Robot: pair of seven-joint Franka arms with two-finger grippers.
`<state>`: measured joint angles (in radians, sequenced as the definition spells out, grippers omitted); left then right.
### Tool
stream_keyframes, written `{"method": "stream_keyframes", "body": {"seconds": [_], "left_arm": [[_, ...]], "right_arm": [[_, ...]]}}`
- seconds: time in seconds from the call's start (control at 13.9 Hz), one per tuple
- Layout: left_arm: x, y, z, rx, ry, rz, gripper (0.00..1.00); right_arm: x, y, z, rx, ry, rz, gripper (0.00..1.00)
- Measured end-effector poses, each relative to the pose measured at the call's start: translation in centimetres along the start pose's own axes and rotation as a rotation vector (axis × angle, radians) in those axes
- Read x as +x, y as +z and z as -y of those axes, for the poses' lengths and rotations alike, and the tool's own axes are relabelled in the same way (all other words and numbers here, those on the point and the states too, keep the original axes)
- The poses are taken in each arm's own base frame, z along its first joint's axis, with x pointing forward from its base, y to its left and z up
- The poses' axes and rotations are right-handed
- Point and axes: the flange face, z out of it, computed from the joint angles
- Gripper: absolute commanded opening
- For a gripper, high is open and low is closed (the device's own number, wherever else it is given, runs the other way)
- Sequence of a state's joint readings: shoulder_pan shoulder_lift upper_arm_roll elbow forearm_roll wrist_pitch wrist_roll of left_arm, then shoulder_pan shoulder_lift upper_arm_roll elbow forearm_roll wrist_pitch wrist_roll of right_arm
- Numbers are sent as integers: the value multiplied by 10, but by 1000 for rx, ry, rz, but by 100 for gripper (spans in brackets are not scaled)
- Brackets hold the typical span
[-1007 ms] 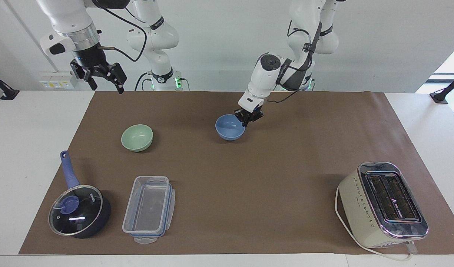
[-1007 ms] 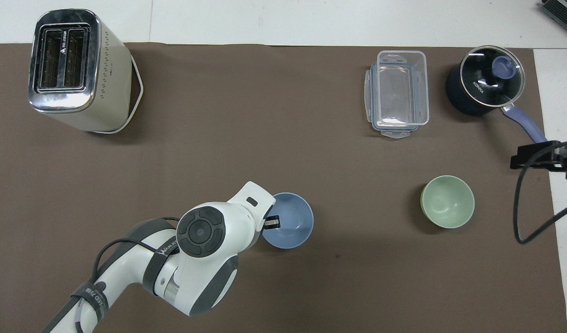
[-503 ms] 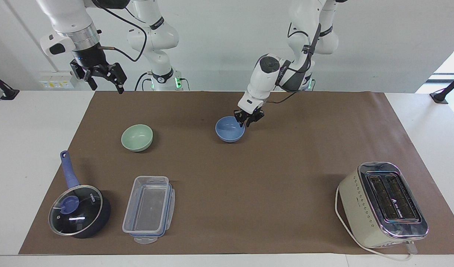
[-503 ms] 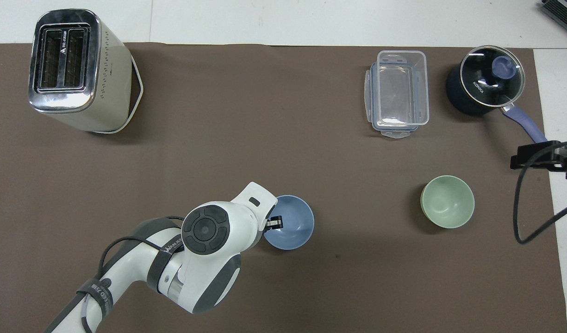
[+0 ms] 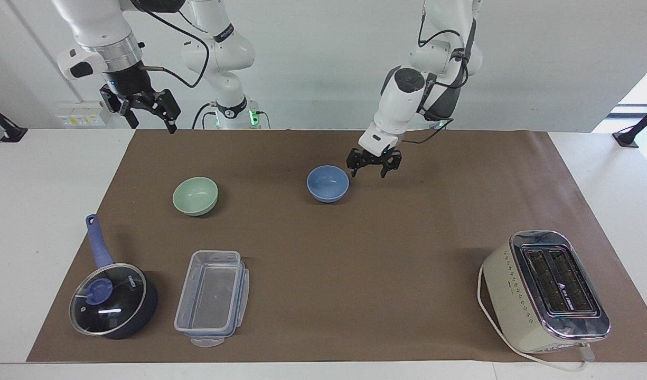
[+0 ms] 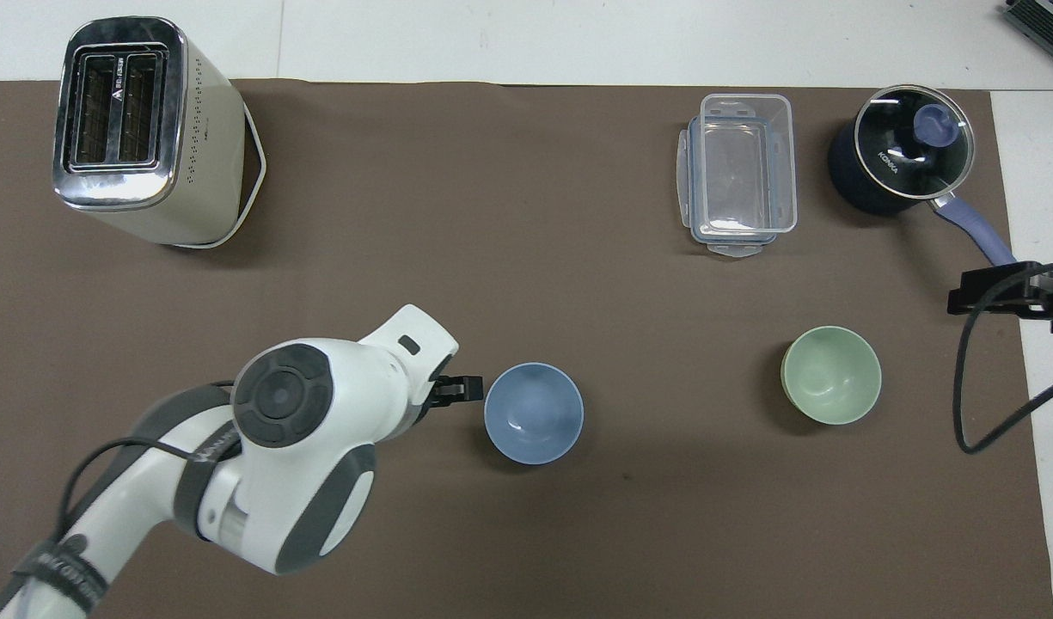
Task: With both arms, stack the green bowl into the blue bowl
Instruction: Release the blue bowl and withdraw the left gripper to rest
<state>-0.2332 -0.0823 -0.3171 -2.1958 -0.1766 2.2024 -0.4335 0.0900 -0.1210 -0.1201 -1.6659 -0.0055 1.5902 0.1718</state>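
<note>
The left gripper point(image 5: 374, 164), jaws spread and empty, hangs beside the blue bowl point(image 5: 328, 182). The right gripper point(image 5: 143, 108), jaws spread, should grip the green bowl point(image 5: 195, 196) by its rim and carry it level over the blue one.

Left gripper point(image 5: 374, 165) open beside blue bowl point(image 5: 328, 182), empty

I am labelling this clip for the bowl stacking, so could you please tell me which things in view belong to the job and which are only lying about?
Belonging to the job:
green bowl
blue bowl
left gripper, open, over the mat beside the blue bowl
right gripper, open, waiting at its own end

Only lying about:
toaster
clear container
lidded saucepan
</note>
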Motion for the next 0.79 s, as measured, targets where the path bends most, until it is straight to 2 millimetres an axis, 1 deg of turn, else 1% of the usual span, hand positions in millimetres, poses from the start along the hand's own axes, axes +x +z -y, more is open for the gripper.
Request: {"method": "stream_keyframes", "body": {"seconds": [0.14, 0.29, 0.36, 0.5, 0.58, 0.72, 0.79], "left_arm": [[16, -55, 45, 22, 57, 4, 100], [38, -115, 88, 24, 97, -9, 100], [48, -140, 107, 38, 119, -28, 100], [60, -179, 138, 98, 171, -52, 100], [63, -195, 152, 108, 185, -56, 100], [67, -222, 177, 113, 191, -46, 100], [69, -233, 184, 112, 187, -38, 100]], "right_arm": [[0, 0, 0, 0, 0, 0, 100], [0, 0, 0, 0, 0, 0, 100], [0, 0, 0, 0, 0, 0, 100], [0, 0, 0, 0, 0, 0, 100], [0, 0, 0, 0, 0, 0, 100], [0, 0, 0, 0, 0, 0, 100], [0, 0, 0, 0, 0, 0, 100]]}}
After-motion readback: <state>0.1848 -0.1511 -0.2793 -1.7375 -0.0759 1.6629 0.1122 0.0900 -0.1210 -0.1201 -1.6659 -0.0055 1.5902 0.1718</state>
